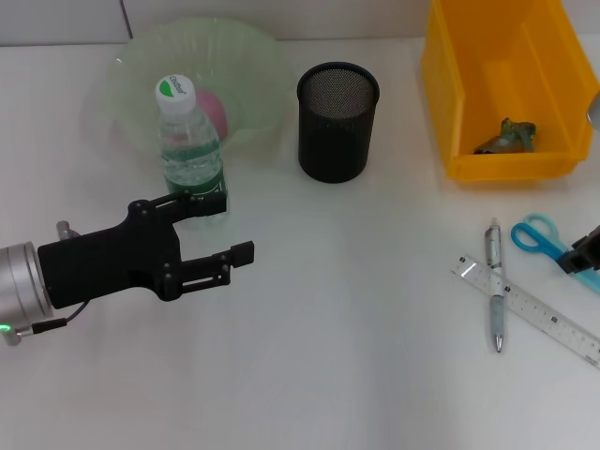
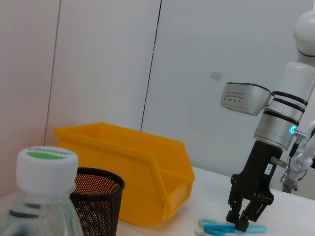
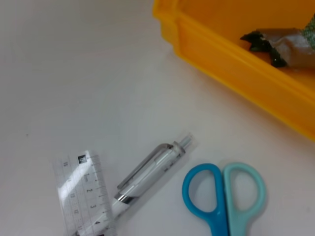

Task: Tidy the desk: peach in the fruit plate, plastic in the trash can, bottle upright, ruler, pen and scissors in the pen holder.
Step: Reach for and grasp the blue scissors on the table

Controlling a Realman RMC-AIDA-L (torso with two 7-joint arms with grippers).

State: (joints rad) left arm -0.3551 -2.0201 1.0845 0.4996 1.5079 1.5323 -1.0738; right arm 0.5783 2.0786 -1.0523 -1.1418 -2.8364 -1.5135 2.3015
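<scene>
A clear water bottle (image 1: pixel 190 150) stands upright in front of the pale green fruit plate (image 1: pixel 258 56), which holds the pink peach (image 1: pixel 216 111). My left gripper (image 1: pixel 234 230) is open just in front of the bottle's base, with nothing between its fingers. The black mesh pen holder (image 1: pixel 337 122) stands mid-table. A silver pen (image 1: pixel 494 295) lies across a clear ruler (image 1: pixel 534 314) at the right. Blue scissors (image 1: pixel 536 234) lie beside them, and my right gripper (image 2: pixel 241 221) hangs low over their blades. The crumpled plastic (image 1: pixel 508 137) lies in the yellow trash bin (image 1: pixel 450 94).
The bottle cap (image 2: pixel 47 167) fills the near corner of the left wrist view, with the pen holder (image 2: pixel 96 196) and bin (image 2: pixel 133 162) behind it. The right wrist view shows scissors handles (image 3: pixel 224 196), pen (image 3: pixel 152 172) and ruler (image 3: pixel 83 191) near the bin (image 3: pixel 231 49).
</scene>
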